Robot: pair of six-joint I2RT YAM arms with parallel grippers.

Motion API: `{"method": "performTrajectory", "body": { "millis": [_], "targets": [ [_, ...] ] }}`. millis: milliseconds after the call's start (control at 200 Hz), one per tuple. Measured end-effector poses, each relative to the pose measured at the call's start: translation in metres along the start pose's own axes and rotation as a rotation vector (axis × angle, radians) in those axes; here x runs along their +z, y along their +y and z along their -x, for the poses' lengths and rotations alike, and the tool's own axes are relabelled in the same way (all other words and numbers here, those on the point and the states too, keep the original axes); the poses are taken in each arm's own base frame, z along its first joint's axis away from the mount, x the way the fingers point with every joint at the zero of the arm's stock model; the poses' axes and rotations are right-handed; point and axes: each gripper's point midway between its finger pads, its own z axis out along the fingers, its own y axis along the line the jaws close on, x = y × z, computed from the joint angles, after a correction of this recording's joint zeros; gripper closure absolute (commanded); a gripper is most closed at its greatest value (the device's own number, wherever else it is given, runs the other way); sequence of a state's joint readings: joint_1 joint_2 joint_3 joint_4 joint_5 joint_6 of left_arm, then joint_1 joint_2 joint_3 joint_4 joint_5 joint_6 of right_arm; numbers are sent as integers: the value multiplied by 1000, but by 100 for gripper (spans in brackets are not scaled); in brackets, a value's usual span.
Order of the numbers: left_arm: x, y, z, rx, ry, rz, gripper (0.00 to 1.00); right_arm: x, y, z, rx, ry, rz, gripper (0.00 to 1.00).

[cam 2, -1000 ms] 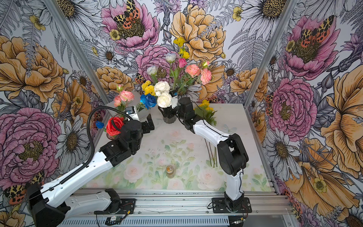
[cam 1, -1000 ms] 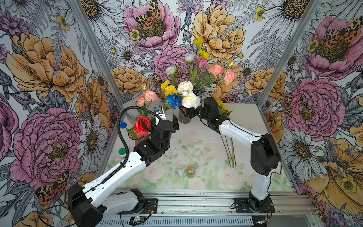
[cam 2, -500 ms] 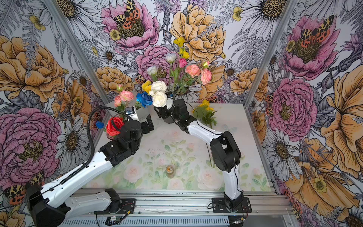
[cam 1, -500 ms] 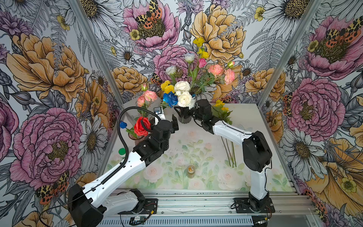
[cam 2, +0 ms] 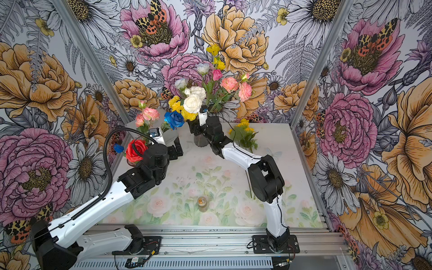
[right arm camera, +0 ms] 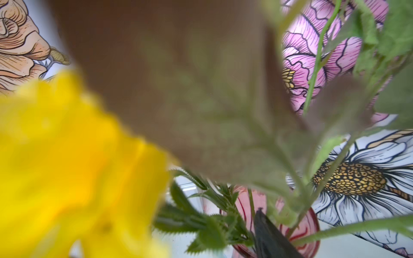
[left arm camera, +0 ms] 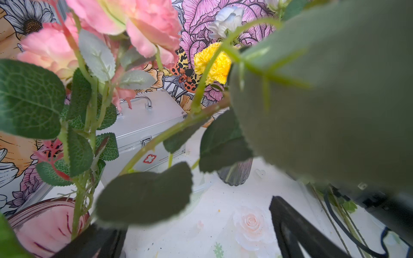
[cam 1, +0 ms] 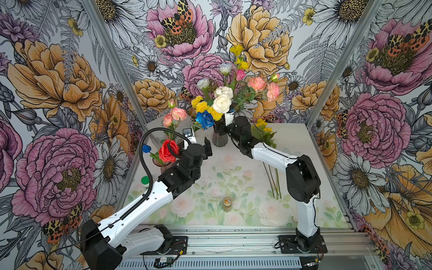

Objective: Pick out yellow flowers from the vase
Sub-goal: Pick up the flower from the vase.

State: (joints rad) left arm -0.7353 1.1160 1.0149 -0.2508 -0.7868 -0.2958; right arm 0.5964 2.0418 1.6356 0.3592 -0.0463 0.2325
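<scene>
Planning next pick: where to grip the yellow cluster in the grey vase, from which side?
Likely the stem just above the grey vase, not the soft heads of the yellow cluster. Come from where the right gripper is; the blue rose crowds the left.

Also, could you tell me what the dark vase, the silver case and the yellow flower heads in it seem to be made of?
The dark vase looks like smoky ribbed glass: stems show faintly through its wall. The silver case seems to be brushed aluminium, matte, with shiny metal latches and handle. The yellow flower heads look like matte fabric with finely ruffled petals, likely artificial.
</scene>
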Motion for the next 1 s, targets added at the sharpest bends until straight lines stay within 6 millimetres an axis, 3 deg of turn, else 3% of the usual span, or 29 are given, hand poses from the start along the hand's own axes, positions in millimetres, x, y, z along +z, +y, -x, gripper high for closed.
{"method": "performTrajectory", "body": {
  "millis": [125,255,595,826,996],
  "targets": [
    [0,1,-3,3,4,-1,1,1,-7,3,-14,-23,-42,33],
    [0,1,-3,3,4,-1,1,4,-12,6,-28,-39,-70,43],
    [2,3,-3,1,7,1,1,4,-18,7,-60,-50,-101,81],
    [2,2,-3,0,9,-4,1,4,-18,7,-77,-49,-101,89],
    [2,2,-3,0,9,-4,1,-8,-17,10,-97,-42,-102,94]
  ]
}}
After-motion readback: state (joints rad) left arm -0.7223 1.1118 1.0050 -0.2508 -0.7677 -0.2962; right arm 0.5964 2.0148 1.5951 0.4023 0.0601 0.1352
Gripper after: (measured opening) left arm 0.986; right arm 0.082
